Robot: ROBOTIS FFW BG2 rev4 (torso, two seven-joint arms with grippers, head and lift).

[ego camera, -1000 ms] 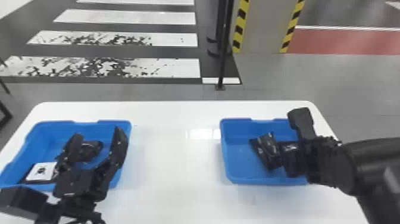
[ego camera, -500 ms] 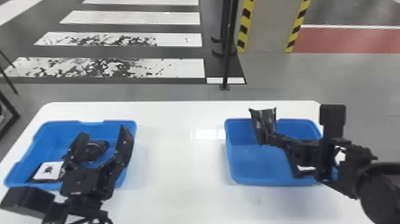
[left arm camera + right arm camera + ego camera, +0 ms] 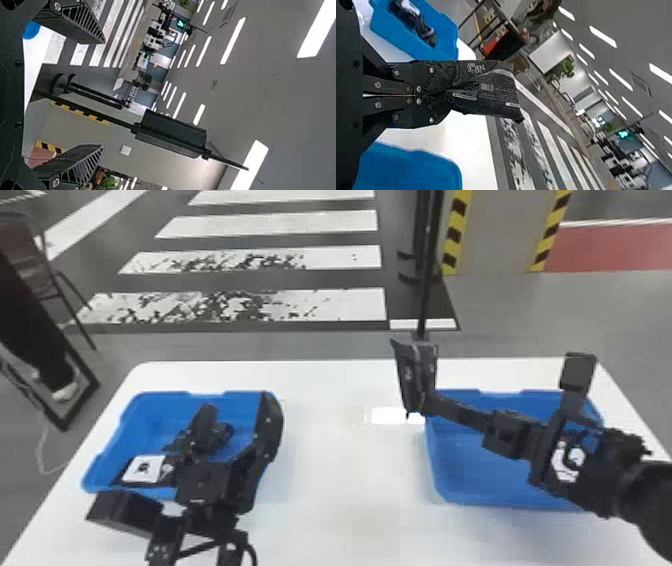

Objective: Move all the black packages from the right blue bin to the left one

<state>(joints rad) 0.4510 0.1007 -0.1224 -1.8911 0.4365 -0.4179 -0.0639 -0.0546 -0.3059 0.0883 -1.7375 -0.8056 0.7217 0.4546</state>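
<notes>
the head view sets the black package (image 3: 418, 372) just beyond the right gripper (image 3: 429, 402), near the far left corner of the right blue bin (image 3: 480, 485); the right wrist view shows pale print and fingers pinched tight on one end. the left gripper (image 3: 237, 412) gapes empty.

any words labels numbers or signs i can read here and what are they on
Black package in the right gripper: pale lettering, left unquoted.
Same package: barcode and lines of fine print, too small to read.
White label at the left bin: a dark mark, too small to make out any words.
Column: yellow and black warning stripes, no words that I can make out.
</notes>
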